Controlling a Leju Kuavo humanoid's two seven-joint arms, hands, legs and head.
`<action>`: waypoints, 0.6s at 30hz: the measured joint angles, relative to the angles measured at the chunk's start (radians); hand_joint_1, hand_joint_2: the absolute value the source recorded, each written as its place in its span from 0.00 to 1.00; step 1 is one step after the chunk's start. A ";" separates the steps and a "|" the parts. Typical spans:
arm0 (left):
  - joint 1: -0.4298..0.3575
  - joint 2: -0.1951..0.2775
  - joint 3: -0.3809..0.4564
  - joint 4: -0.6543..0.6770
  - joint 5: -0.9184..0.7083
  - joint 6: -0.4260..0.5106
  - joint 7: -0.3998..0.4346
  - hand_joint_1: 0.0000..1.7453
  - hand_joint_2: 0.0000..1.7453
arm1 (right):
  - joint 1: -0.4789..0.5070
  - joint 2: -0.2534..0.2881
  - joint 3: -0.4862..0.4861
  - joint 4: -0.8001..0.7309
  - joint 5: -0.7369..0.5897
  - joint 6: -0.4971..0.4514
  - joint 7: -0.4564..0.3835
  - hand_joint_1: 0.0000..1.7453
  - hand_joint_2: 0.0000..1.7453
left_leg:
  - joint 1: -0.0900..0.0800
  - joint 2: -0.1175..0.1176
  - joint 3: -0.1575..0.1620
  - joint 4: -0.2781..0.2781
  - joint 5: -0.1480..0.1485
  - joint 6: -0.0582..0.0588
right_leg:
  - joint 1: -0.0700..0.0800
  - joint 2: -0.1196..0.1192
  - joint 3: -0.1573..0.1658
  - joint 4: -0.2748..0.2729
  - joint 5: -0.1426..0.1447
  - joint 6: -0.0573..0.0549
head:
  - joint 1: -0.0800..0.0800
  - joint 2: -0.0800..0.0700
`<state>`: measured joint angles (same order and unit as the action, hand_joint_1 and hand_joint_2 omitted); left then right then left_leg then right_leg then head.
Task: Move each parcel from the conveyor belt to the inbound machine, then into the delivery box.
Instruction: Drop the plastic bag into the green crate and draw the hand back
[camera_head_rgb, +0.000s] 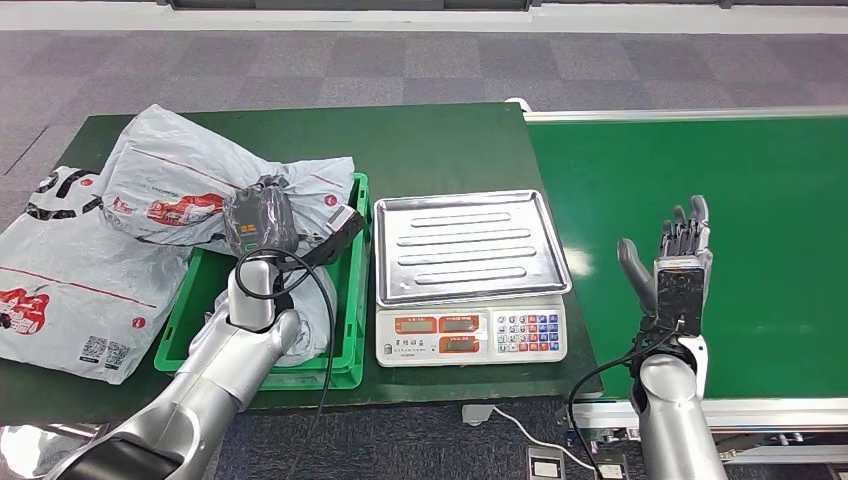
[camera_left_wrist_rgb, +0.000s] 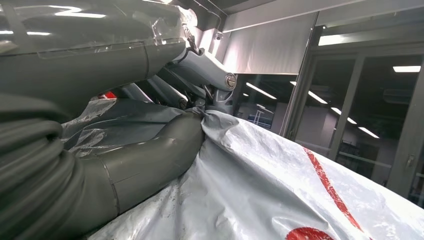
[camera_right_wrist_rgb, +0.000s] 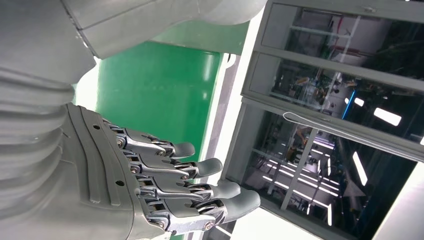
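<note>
1. My left hand (camera_head_rgb: 262, 222) was over the green delivery box (camera_head_rgb: 352, 300), fingers closed on a grey plastic parcel (camera_head_rgb: 190, 185) with red print.
2. In the left wrist view my thumb (camera_left_wrist_rgb: 165, 150) pressed into the parcel's crinkled grey film (camera_left_wrist_rgb: 260, 170), which bunched up where my fingers pinched it.
3. That parcel lay partly over the box's far rim, spilling onto the dark green table (camera_head_rgb: 440, 150) behind it.
4. A second grey parcel (camera_head_rgb: 70, 280) lay flat on the table just beside the box, on its outer side.
5. The inbound machine (camera_head_rgb: 470, 270), a scale with a bare steel tray, stood between the box and the conveyor belt (camera_head_rgb: 760, 200).
6. My right hand (camera_head_rgb: 675, 265) was raised over the belt, holding nothing, fingers straight and apart.
7. The right wrist view showed those fingers (camera_right_wrist_rgb: 200, 185) extended, with green belt beyond them.
</note>
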<state>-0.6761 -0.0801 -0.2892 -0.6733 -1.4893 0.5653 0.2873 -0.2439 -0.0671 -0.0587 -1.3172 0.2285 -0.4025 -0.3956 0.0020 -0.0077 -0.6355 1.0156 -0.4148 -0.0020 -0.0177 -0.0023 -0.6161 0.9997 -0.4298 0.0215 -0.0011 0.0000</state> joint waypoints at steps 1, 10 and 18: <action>0.000 0.000 0.000 0.000 0.000 0.000 0.000 1.00 1.00 | 0.000 0.000 0.000 0.000 0.000 0.000 0.000 0.00 1.00 | 0.000 0.000 0.000 0.000 0.000 0.000 | 0.000 0.000 0.000 0.000 0.000 0.000 | 0.000 0.000; 0.000 0.001 0.000 0.000 0.000 0.000 0.000 1.00 1.00 | 0.000 0.000 0.000 0.000 0.000 0.000 0.000 0.00 1.00 | 0.000 0.000 0.000 0.000 0.000 0.000 | 0.000 0.000 0.000 0.000 0.000 0.000 | 0.000 0.000; 0.000 0.002 0.000 0.000 0.000 0.000 0.000 0.50 1.00 | 0.000 0.000 0.000 0.000 0.000 0.000 0.000 0.00 1.00 | 0.000 0.000 0.000 0.000 0.000 0.000 | 0.000 0.000 0.000 0.000 0.000 0.000 | 0.000 0.000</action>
<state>-0.6760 -0.0783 -0.2892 -0.6733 -1.4893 0.5653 0.2873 -0.2440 -0.0671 -0.0587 -1.3169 0.2285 -0.4025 -0.3956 0.0020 -0.0077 -0.6355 1.0156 -0.4148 -0.0020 -0.0177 -0.0023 -0.6161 0.9997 -0.4298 0.0215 -0.0011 0.0000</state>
